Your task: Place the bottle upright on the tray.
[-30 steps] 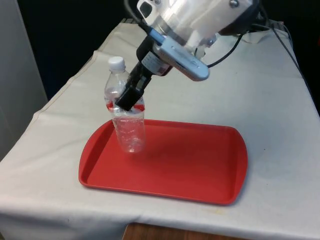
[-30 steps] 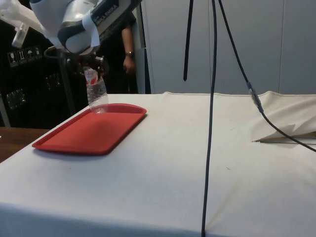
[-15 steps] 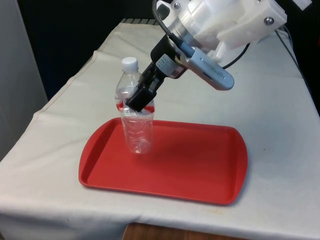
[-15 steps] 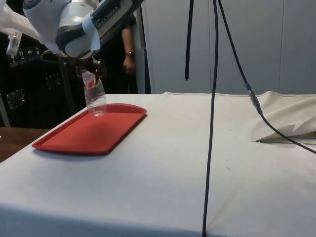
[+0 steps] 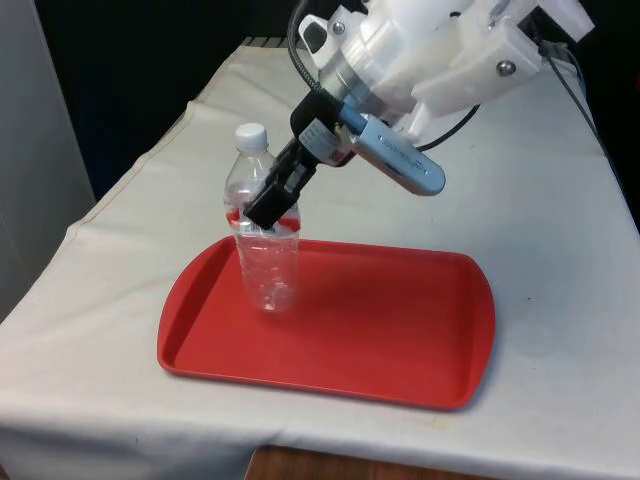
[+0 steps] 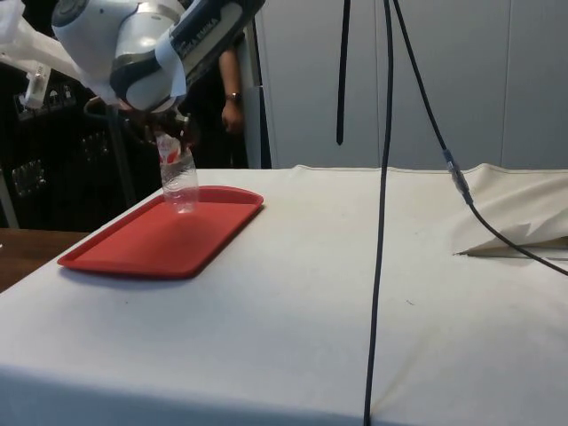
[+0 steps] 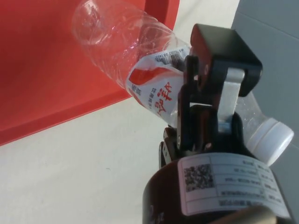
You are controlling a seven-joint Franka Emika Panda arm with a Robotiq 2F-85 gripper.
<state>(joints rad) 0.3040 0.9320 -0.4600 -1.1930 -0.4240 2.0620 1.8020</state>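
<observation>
The end effector (image 5: 266,203) is clamped on the bottle (image 5: 262,250) at its red label, high up so the base hangs free below it, held nearly upright just above the tray (image 5: 400,330) atop the bench (image 5: 540,230).

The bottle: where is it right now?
The clear bottle is held upright just above the red tray, near its far corner on the front view's left, with the gripper shut around its label.

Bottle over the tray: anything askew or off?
Nothing stands out. The clear bottle hangs about upright, base just above the red tray near its corner at the front view's left, white cap on. The gripper is shut on it at the red-and-white label. No spill visible.
</observation>
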